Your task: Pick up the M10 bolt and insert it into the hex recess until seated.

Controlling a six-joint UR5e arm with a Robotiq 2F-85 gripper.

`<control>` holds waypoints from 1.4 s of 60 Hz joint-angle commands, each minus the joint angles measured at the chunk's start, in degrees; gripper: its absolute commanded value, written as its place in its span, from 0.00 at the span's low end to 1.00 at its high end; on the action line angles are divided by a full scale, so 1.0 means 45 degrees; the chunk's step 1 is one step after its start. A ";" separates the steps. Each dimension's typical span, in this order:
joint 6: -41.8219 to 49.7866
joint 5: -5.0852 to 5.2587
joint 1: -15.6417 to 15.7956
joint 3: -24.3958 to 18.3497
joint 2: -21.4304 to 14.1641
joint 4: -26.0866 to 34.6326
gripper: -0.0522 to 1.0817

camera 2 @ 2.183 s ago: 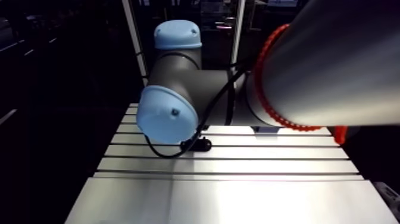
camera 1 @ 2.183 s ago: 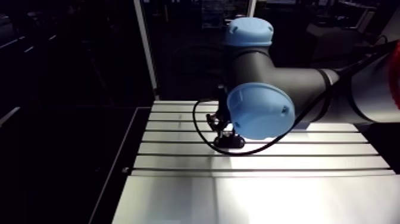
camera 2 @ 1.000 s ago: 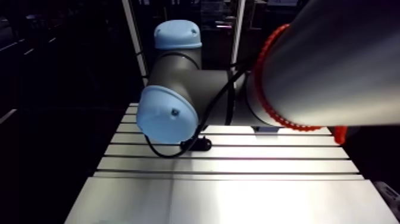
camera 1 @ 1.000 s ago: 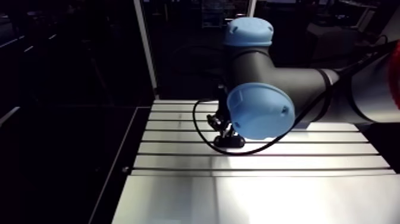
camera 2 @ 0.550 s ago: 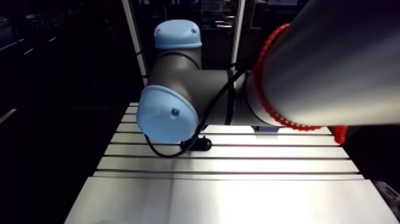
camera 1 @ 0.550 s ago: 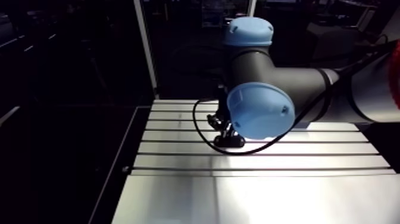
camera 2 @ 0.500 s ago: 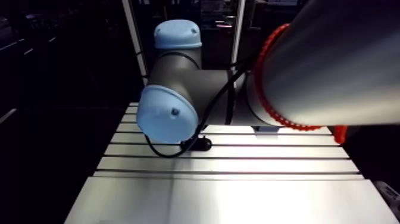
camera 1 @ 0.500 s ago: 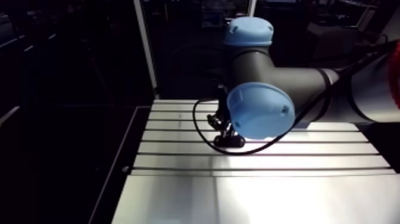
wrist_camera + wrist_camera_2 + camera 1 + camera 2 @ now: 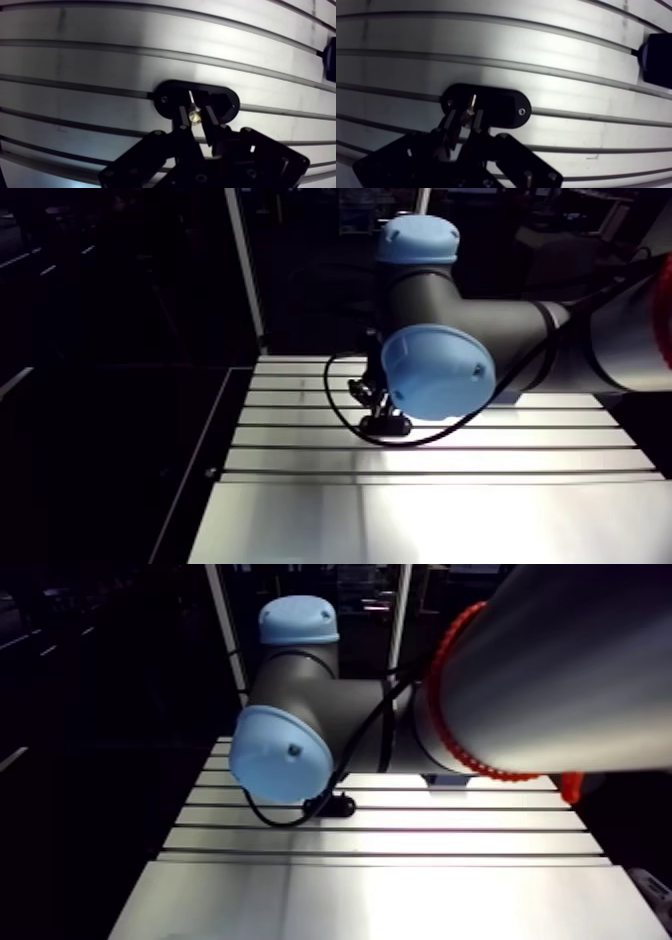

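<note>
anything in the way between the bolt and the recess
Nothing visible. The bolt still sits in the black plate, with the open gripper around it. The recess itself is too dark to make out.

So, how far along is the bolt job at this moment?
Done: the open tool is down around the bolt. In hand: nothing yet; the bolt still sits in the black oval fixture on the slotted table, near the fixture's middle. Left: gripping the bolt, lifting it out, pushing it into the recess until seated, then letting go. The hex recess cannot be made out, so its depth cannot be told.
</note>
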 commanded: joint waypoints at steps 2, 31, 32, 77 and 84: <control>-0.0065 0.0000 -0.0019 -0.0111 -0.0138 0.0056 0.74; -0.0472 -0.0019 -0.0331 -0.1875 -0.1500 0.3271 0.74; -0.0641 -0.0003 -0.0348 -0.2072 -0.1541 0.3629 0.75; -0.6021 -0.0055 -0.2272 -0.4939 -0.2438 0.8906 0.81; -0.6799 -0.0039 -0.2578 -0.5255 -0.2315 0.9099 0.81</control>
